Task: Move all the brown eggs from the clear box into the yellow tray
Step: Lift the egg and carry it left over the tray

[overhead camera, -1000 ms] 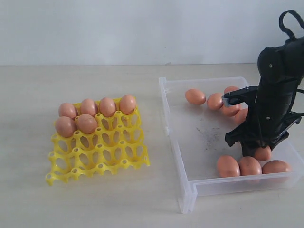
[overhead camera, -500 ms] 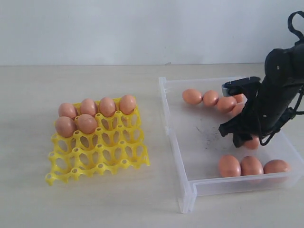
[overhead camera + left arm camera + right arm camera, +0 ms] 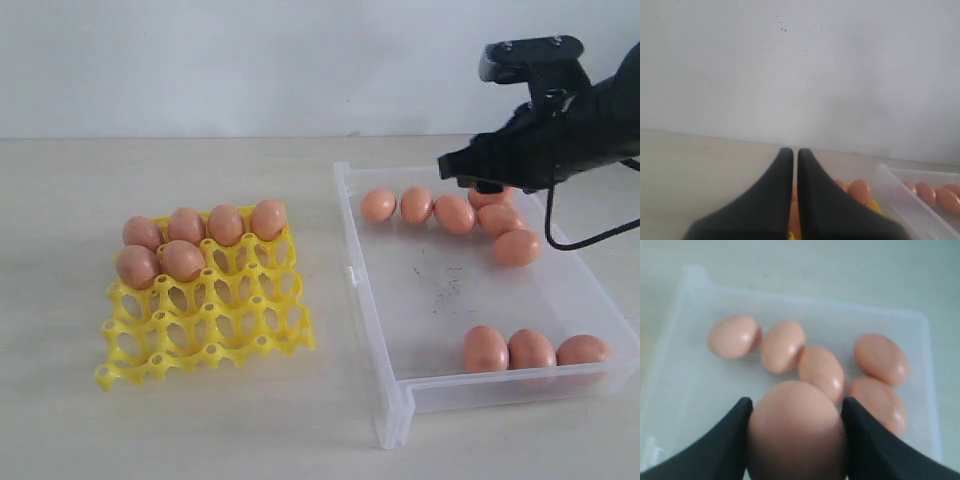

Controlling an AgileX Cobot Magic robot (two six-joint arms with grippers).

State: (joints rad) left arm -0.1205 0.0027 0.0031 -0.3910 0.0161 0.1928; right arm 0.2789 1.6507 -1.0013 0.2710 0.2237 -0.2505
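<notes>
The yellow tray (image 3: 210,320) lies on the left with several brown eggs (image 3: 184,226) in its two back rows. The clear box (image 3: 400,300) on the right holds several more: a curved row along the back (image 3: 455,213) and three at the front wall (image 3: 530,348). My right gripper (image 3: 478,172) hangs above the box's back edge. In the right wrist view it (image 3: 796,401) is shut on one brown egg (image 3: 796,432), with loose eggs (image 3: 782,345) on the box floor below. My left gripper (image 3: 795,150) is shut, empty, held level in front of the tray.
A pale wall runs along the back of the beige tabletop (image 3: 200,430). The right arm's black cable (image 3: 580,238) loops over the box's far right side. Dark specks (image 3: 445,285) mark the box floor.
My right gripper rose from the box floor toward the back, carrying an egg. The loose eggs in the back row shifted left into a spread line.
</notes>
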